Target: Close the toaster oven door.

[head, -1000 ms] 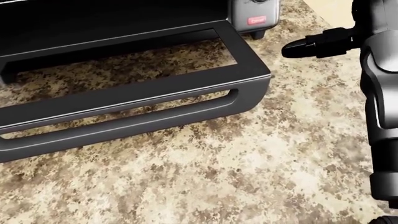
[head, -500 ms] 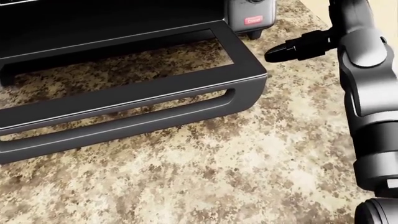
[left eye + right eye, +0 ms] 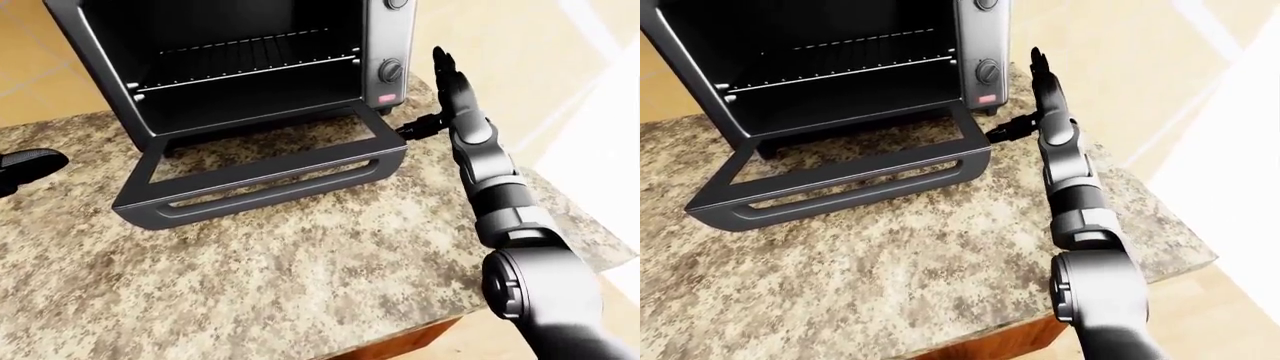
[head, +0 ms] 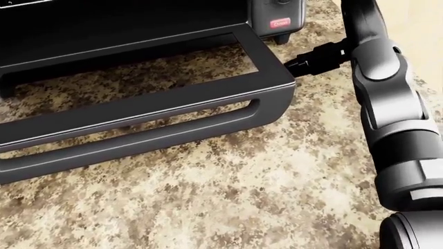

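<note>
I have the granite counter filling my eye views, and the toaster oven sits at its 11 o'clock with the door dropped flat, wide open. I judge this the approach step. My right hand stands at the door's 3 o'clock corner, fingers spread, thumb nearly touching, gripping nothing. Next I need fingers under the handle to lift. My left hand shows at 9 o'clock; its fingers I cannot tell.
</note>
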